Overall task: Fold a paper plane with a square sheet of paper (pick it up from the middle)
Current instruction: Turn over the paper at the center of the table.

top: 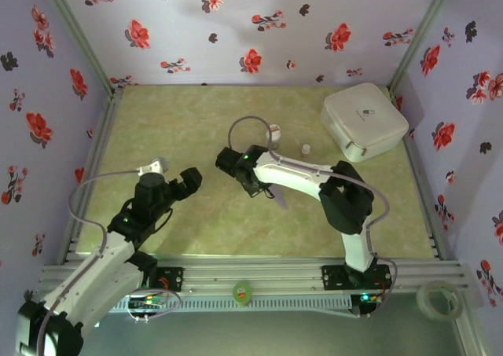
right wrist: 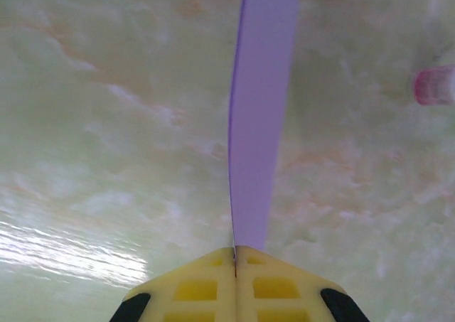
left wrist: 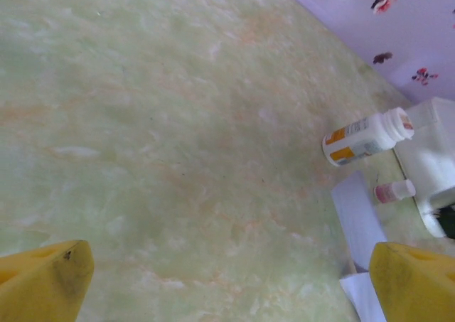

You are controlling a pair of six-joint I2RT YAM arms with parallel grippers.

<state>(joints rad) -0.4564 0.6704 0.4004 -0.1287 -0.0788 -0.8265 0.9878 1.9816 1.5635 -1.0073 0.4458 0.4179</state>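
Paper plane [right wrist: 259,123] of pale lilac paper is clamped in the right tool [right wrist: 234,254]. In the right wrist view the two yellow pads [right wrist: 192,290] press together with no gap. The slim folded strip comes out of the seam between them and runs straight away from the camera, seen nearly edge-on against the green marbled counter [right wrist: 106,123].

From above, the same paper plane [top: 280,197] is a small lilac sliver poking out from under the right tool [top: 259,185]. It sits near the middle of the counter, between the two arms. Whether its tip touches the surface I cannot tell.

The left tool [top: 187,185] stands to the left, apart from the paper, its jaws spread wide with nothing between them. The left wrist view agrees: its yellow fingertips [left wrist: 43,279] sit at the two lower corners over bare counter. At its right edge that view also shows a broad face of the lilac paper, which the right wrist camera does not give.

Beyond the paper, the left wrist view picks out a white bottle [left wrist: 362,138] with an orange label, a small pinkish vial [left wrist: 393,191] near it, and the white box [left wrist: 434,158] behind. The overhead camera places the white box [top: 363,120] near the far right corner, close to the flowered wall [top: 236,26].
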